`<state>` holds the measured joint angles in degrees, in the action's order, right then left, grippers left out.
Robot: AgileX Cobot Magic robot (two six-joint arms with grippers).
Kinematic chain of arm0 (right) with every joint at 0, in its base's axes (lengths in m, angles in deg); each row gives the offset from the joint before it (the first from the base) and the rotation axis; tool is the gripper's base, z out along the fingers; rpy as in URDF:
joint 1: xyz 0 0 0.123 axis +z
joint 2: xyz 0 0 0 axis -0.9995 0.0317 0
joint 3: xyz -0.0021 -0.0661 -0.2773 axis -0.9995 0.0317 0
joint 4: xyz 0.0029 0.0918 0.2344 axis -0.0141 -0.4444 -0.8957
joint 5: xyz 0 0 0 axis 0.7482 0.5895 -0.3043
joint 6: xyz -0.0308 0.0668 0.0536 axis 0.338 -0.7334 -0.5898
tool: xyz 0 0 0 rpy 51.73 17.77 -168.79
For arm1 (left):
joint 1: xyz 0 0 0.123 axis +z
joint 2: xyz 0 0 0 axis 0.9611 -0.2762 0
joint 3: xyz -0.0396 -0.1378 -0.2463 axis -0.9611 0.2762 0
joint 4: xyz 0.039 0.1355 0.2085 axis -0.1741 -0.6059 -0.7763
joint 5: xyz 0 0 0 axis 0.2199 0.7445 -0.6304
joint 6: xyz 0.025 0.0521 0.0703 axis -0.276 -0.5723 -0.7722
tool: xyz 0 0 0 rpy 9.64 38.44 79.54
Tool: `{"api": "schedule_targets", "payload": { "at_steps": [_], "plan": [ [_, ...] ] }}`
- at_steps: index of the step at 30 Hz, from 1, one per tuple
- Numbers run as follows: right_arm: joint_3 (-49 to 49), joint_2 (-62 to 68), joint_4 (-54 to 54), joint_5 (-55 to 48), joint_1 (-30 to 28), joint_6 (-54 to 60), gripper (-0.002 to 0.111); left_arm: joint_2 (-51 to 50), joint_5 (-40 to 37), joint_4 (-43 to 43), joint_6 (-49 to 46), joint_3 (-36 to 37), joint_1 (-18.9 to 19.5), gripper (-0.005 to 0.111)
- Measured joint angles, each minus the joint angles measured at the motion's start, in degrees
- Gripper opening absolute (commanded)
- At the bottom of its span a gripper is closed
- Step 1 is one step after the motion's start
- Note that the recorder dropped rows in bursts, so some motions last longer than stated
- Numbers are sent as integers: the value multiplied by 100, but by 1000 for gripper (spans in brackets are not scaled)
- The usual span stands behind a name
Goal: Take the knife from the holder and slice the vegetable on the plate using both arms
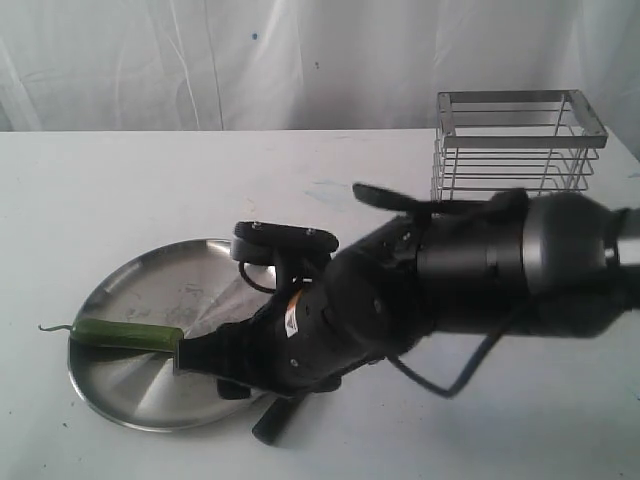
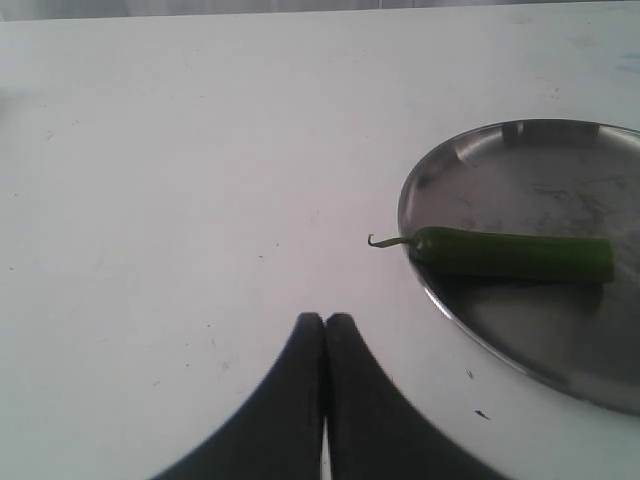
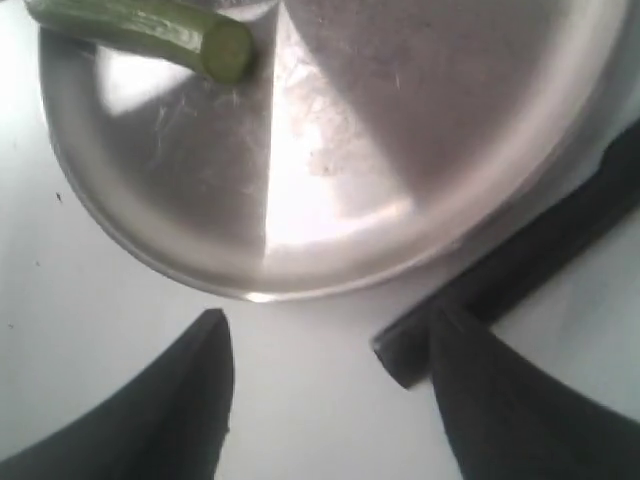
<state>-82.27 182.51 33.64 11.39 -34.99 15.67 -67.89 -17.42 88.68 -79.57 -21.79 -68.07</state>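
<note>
Our right pincer (image 3: 330, 360) hangs released over the white desk (image 2: 150, 150), the black-handled knife (image 3: 520, 270) lying beside the round steel plate (image 3: 400, 150), out of the wire holder (image 1: 518, 145). The green chili-like vegetable (image 2: 510, 255) lies on the plate. Our left pincer (image 2: 324, 330) is clenched empty. We judge regrasping the handle comes next.

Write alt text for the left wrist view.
A slim green chili pepper lies at the left edge of a round stainless-steel plate, its curled stem overhanging the rim, on a white table. The black left gripper is shut, empty.
</note>
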Motion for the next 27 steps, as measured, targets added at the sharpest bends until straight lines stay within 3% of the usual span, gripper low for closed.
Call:
{"api": "schedule_targets", "payload": {
  "at_steps": [3, 8, 27],
  "plan": [
    [-406, 62, 336, -1137, -218, -269, 54, 0, 0, 0, 0, 0, 0, 0],
    [-671, 430, 547, -1849, -485, -560, 54, 0, 0, 0, 0, 0, 0, 0],
    [-880, 1206, 196, -1449, -494, -1169, 54, 0, 0, 0, 0, 0, 0, 0]
  ]
}}
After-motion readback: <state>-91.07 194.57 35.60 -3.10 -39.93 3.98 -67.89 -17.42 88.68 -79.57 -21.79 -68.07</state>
